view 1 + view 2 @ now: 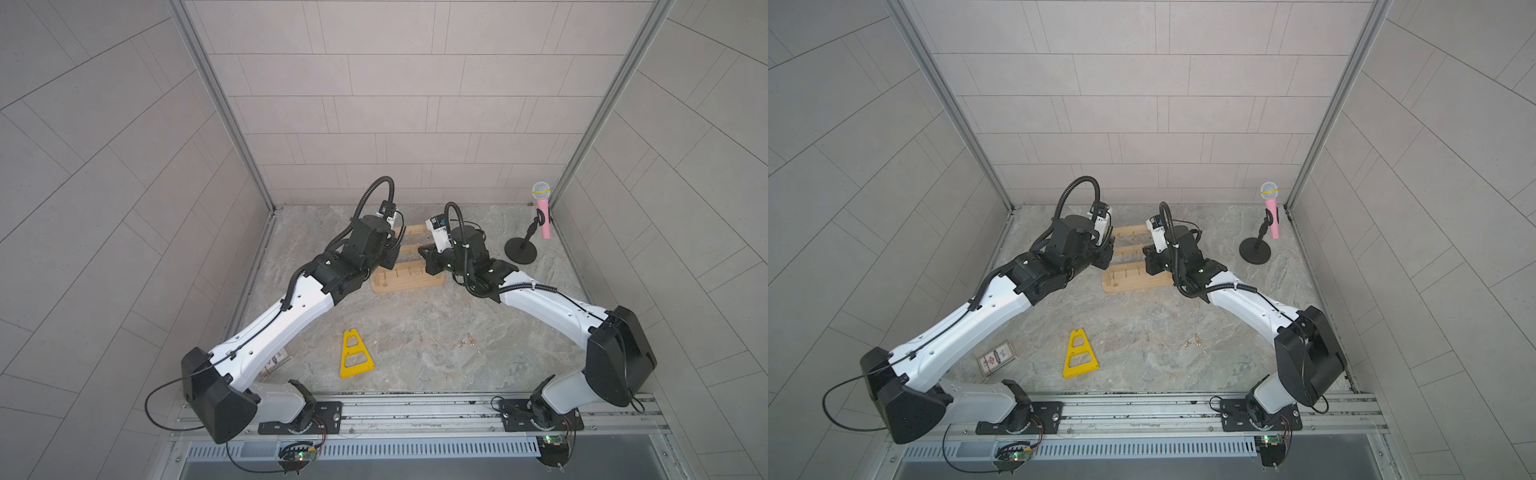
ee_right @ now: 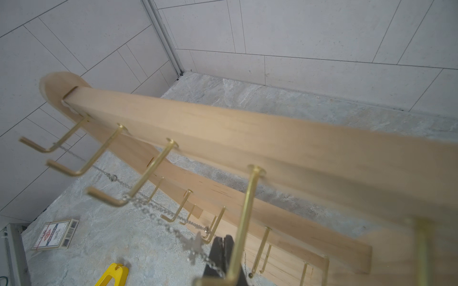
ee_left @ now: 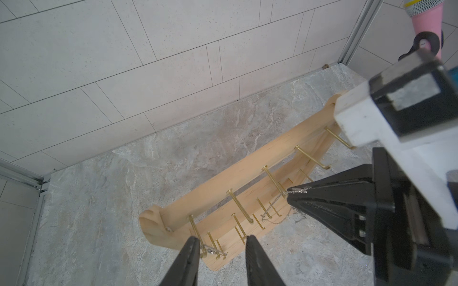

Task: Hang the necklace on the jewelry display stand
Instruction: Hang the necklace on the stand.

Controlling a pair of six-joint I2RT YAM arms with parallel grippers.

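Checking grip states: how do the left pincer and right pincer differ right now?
Left pincer stands open, jaws clearly apart; right pincer is shut. Left pincer has nothing between its jaws; right pincer pinches the necklace by its chain at the very tip. Shared: both are black and tapered, and both sit at the brass hooks of the wooden jewelry display stand.
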